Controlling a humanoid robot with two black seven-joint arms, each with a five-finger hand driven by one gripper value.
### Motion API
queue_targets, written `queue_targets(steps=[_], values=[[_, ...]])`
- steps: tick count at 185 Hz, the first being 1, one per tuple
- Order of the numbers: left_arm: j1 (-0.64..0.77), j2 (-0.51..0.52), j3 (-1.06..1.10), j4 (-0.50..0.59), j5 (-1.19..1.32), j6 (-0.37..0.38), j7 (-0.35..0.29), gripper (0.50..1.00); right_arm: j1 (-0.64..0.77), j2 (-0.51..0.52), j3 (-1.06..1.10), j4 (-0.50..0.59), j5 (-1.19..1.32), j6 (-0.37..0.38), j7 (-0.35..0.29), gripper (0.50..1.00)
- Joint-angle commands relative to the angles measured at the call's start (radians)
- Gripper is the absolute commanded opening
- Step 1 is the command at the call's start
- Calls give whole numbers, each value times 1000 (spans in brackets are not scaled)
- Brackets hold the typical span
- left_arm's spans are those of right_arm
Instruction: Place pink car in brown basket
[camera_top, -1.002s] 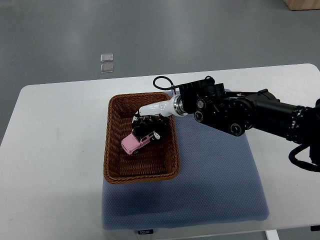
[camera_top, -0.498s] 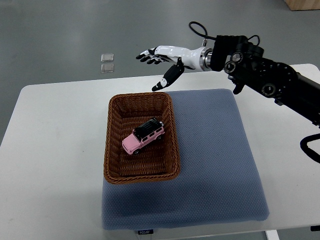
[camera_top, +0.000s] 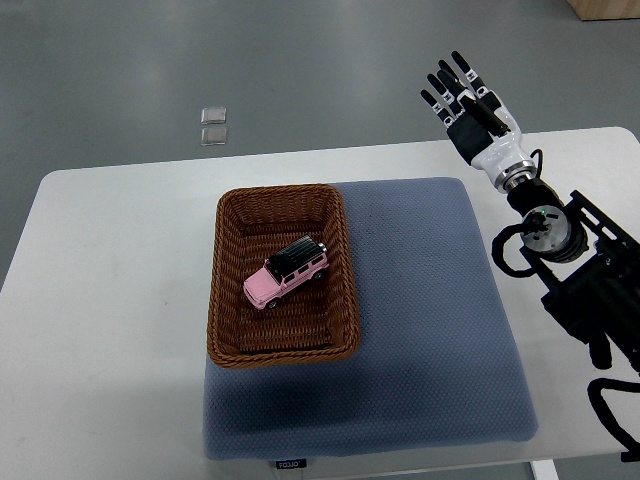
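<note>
The pink car (camera_top: 285, 273), with a black roof, lies inside the brown wicker basket (camera_top: 229, 342) at its middle, free of any hand. The basket sits on the left part of a blue-grey mat (camera_top: 430, 320). My right hand (camera_top: 466, 100) is raised at the upper right, well away from the basket, with its black-tipped fingers (camera_top: 447, 84) spread straight and holding nothing. Its dark arm (camera_top: 580, 290) comes in from the right edge. The left arm does not show.
The white table (camera_top: 110, 300) carries the mat and basket. Two small clear squares (camera_top: 213, 125) lie on the grey floor beyond the table's far edge. A wooden box corner (camera_top: 605, 8) shows at the top right.
My right hand let go of the pink car in the basket, lifted out, and swung up and to the right with fingers spread. The car stays in the basket.
</note>
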Motion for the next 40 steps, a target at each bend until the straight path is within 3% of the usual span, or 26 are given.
queue_targets(steps=[1, 40], values=[[0, 0, 0, 1, 2, 0, 0, 1000, -27, 24, 0, -44, 44, 13, 26, 911], [0, 0, 0, 0, 0, 0, 0, 1000, -37, 27, 2, -79, 44, 76, 26, 911]])
